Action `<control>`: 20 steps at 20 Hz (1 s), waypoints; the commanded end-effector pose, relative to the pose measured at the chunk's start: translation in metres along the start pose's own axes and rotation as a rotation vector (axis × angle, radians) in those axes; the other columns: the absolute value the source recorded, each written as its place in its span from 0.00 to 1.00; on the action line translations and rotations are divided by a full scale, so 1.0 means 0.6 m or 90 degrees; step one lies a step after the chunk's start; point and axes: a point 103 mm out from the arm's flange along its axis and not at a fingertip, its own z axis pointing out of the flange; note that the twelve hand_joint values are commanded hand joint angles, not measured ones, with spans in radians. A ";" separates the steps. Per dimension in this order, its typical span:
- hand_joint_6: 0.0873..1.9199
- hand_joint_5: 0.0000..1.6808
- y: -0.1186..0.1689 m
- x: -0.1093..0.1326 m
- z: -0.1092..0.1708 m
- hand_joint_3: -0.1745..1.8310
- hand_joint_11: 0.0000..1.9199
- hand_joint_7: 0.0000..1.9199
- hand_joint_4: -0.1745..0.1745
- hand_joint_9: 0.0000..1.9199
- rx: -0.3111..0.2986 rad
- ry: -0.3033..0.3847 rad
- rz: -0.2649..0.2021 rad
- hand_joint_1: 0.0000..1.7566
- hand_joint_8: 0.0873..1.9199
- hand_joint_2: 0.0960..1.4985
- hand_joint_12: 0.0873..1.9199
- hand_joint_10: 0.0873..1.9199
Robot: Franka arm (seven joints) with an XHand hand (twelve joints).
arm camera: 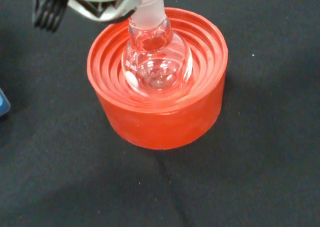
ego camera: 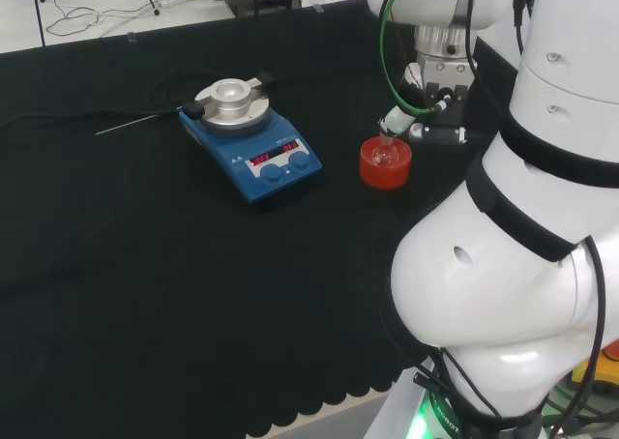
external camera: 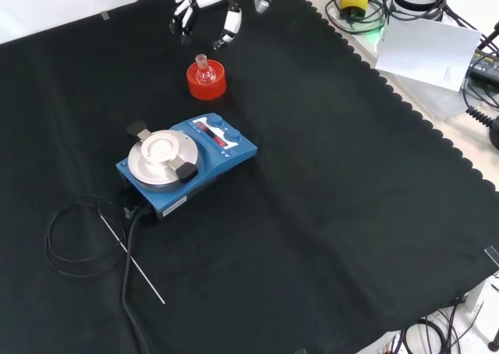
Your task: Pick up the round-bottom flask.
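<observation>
Hand [external camera: 221, 7] hovered unclenched beyond flask [external camera: 203, 69] | flask sat in red stand [external camera: 207, 85] | advice: fingers should close round neck, lift straight.

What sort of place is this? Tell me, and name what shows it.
Most likely a chemistry lab bench: a small clear glass round-bottom flask sits in a red ribbed ring stand, beside a blue magnetic stirrer hotplate on black cloth.

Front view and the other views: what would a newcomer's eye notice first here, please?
The red ribbed stand stands out against the black cloth, with a small clear round-bottom flask seated upright in it. The hand hovers just beyond it in the front view, fingers relaxed, touching nothing. Nearer the camera sits a blue hotplate stirrer with a silver top.
</observation>
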 end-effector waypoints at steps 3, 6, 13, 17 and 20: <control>0.19 0.40 0.027 -0.001 0.017 0.42 0.08 0.14 0.53 0.23 -0.006 0.004 0.003 0.52 0.28 0.37 0.71 0.29; 0.19 0.40 0.031 -0.004 0.024 0.42 0.08 0.14 0.53 0.23 -0.001 0.000 0.007 0.52 0.28 0.37 0.71 0.29; 0.19 0.39 0.039 -0.007 0.035 0.42 0.09 0.14 0.52 0.23 0.008 0.001 0.007 0.52 0.28 0.36 0.71 0.29; 0.20 0.39 0.043 -0.009 0.040 0.42 0.09 0.14 0.52 0.23 0.010 0.001 0.007 0.52 0.28 0.36 0.71 0.29; 0.20 0.39 0.047 -0.007 0.043 0.42 0.10 0.14 0.52 0.23 0.013 -0.002 0.003 0.52 0.28 0.36 0.70 0.29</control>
